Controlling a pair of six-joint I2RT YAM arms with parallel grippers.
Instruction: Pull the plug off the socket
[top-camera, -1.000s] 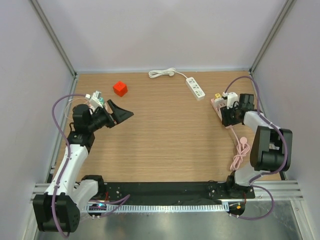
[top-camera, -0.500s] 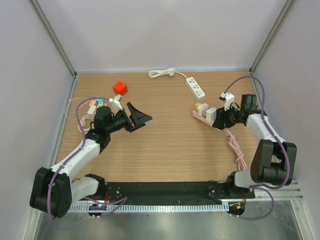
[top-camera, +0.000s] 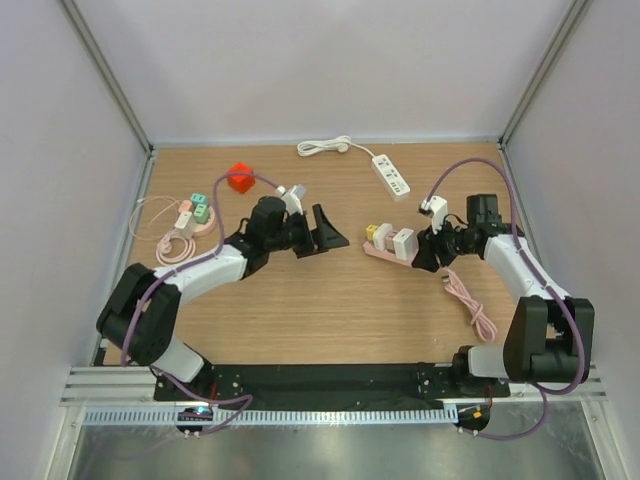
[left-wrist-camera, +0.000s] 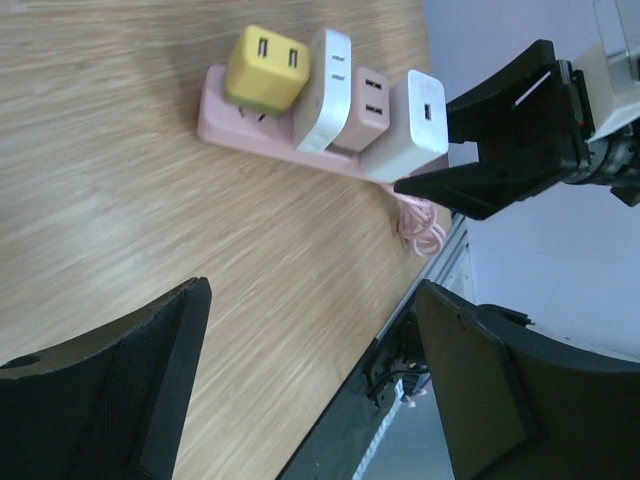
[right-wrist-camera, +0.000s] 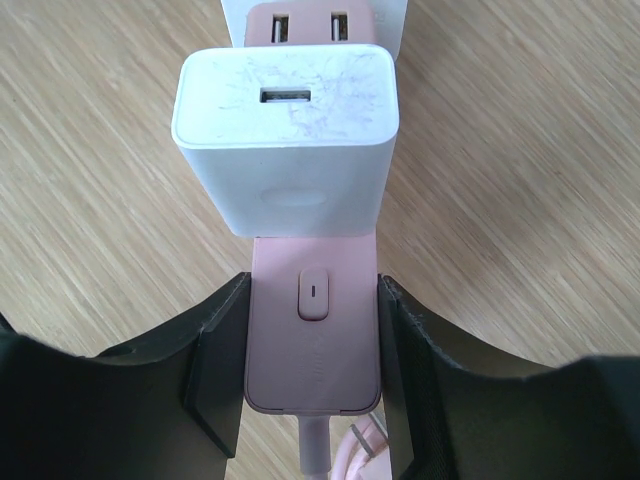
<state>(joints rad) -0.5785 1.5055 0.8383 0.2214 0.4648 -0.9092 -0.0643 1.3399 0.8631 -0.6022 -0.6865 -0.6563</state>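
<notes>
Top external view: the right gripper (top-camera: 420, 256) has dragged the pink power strip (top-camera: 372, 251) from the right edge toward the centre of the table (top-camera: 330, 300). It stays clamped on the strip's switch end, just behind the white plug (top-camera: 404, 241). The left gripper (top-camera: 334, 236) has swung in from the left. Its jaws stand wide apart and empty, near the yellow plug (top-camera: 372, 232) at the strip's far end. Every plug is still seated. The strip appears braced, so the left gripper can likely close on a plug and pull.
</notes>
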